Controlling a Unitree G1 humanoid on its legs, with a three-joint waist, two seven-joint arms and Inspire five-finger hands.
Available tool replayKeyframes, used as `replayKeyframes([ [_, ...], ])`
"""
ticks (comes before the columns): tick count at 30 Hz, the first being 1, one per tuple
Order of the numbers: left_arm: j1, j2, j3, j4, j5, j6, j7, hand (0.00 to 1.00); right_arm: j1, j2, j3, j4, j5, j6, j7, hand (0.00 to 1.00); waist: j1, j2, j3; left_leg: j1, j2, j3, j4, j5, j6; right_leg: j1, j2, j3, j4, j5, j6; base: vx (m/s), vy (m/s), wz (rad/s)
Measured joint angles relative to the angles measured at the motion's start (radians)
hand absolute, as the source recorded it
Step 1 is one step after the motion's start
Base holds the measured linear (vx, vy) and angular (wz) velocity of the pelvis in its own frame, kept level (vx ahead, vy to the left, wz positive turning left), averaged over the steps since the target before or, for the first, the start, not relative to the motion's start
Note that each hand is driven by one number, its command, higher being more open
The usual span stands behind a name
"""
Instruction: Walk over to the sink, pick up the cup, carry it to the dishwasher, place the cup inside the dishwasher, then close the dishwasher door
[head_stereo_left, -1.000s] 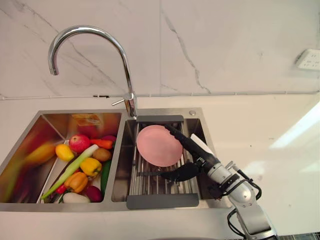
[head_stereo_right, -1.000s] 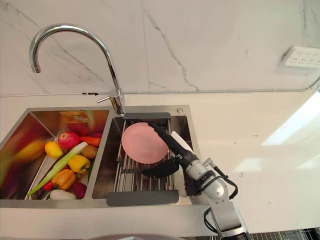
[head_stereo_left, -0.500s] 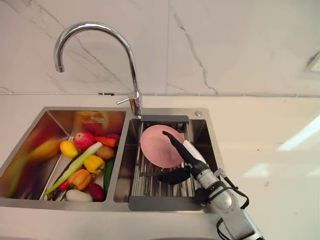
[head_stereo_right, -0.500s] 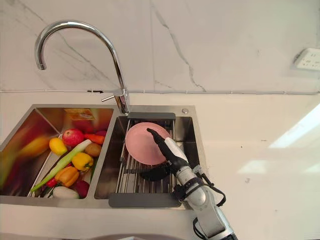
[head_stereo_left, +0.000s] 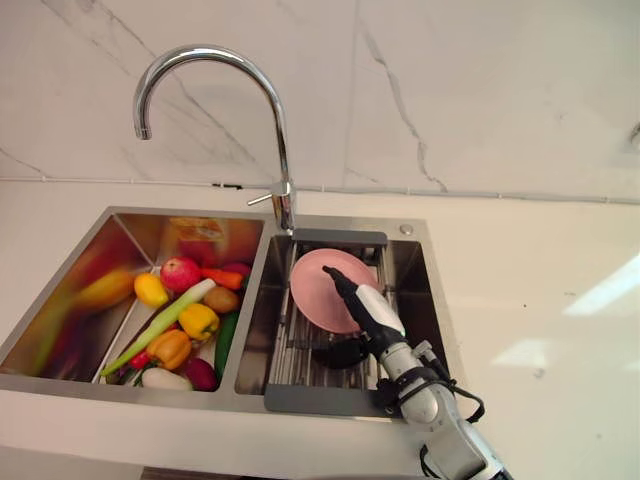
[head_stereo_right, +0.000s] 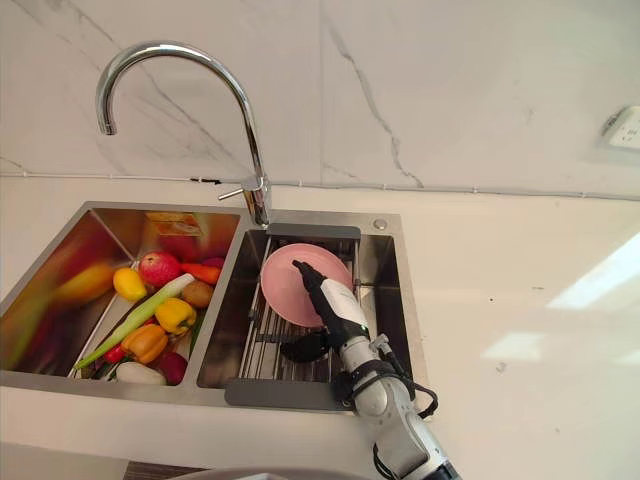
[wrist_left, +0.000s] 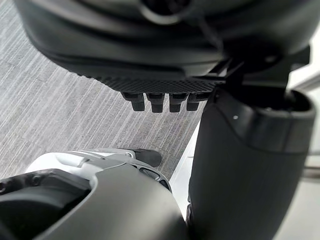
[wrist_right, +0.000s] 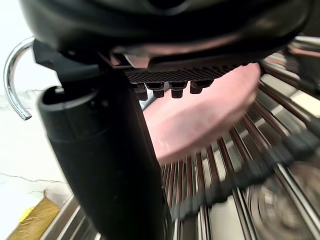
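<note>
– since the right hand is already down in the sink, which way does the thing lie from it?
– straight ahead and just under. what sits there is a pink plate, not a cup, on the rack in the right basin. the fingers run straight across its face toward the tap, and the thumb is spread wide off the plate's near edge.
– so holding nothing?
– released, nothing clasped. whether the fingers touch the plate i can't tell.
– long axis?
– none, it's round. it looks propped a little on the rack bars, so i'd judge the grip has to pinch the near edge between thumb and fingers.
– and the other arm?
– the left hand hangs relaxed and empty above the floor, well apart from the sink. the right is far nearer. the fruit and vegetables in the left basin play no part.
– what differs from a second ago?
– the head has shifted, so the whole sink sits elsewhere in view, which is no move of the plate. against the plate, the hand has changed. then the fingers ran along its right edge with the wrist by the sink's right rim. now they cross its middle and the wrist is inside the basin's front.
</note>
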Motion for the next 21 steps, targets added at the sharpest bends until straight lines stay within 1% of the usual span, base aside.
replayKeyframes([
  [5,0.0,0.0,0.001,0.001,-0.001,-0.009,-0.002,1.0,-0.021,0.009,0.016,0.022,-0.002,0.021,-0.084,1.0,0.006,-0.004,0.002,0.0,-0.001,-0.006,-0.003,0.002,0.001,0.001,0.0,-0.004,0.0,0.0,0.0,0.0,0.002,0.02],
  [8,0.0,0.001,0.0,0.004,-0.001,-0.015,-0.002,1.0,-0.036,0.026,0.027,0.042,-0.012,0.045,-0.176,1.0,0.006,-0.006,0.004,0.001,-0.001,-0.009,-0.003,0.002,0.001,0.003,-0.001,-0.007,0.0,0.0,0.0,0.0,0.0,0.0],
  [10,0.0,0.001,0.0,0.006,-0.001,-0.021,-0.002,1.0,-0.044,0.038,0.037,0.066,-0.049,0.06,-0.25,1.0,0.008,-0.008,0.003,0.002,-0.002,-0.012,-0.003,0.002,0.002,0.006,-0.002,-0.01,0.0,0.0,0.0,-0.02,0.005,0.04],
  [12,0.0,0.001,-0.001,0.006,-0.001,-0.024,-0.002,1.0,-0.049,0.041,0.047,0.098,-0.07,0.067,-0.28,1.0,0.013,-0.008,0.004,0.001,-0.004,-0.014,-0.003,0.003,0.003,0.007,-0.004,-0.013,0.0,0.0,0.0,-0.02,0.007,0.05],
  [16,0.0,-0.001,-0.001,0.005,-0.001,-0.026,-0.003,1.0,-0.061,0.043,0.05,0.134,-0.071,0.095,-0.292,1.0,0.03,-0.009,0.004,0.001,-0.008,-0.021,-0.004,0.005,0.006,0.009,-0.007,-0.02,0.0,0.0,0.0,-0.02,0.009,0.05],
  [21,0.0,-0.001,-0.001,0.006,0.003,-0.03,-0.005,1.0,-0.072,0.044,0.057,0.145,-0.071,0.113,-0.302,1.0,0.032,-0.011,0.004,0.001,-0.013,-0.034,-0.004,0.007,0.009,0.015,-0.012,-0.029,0.0,0.0,0.001,-0.01,0.009,0.06],
])
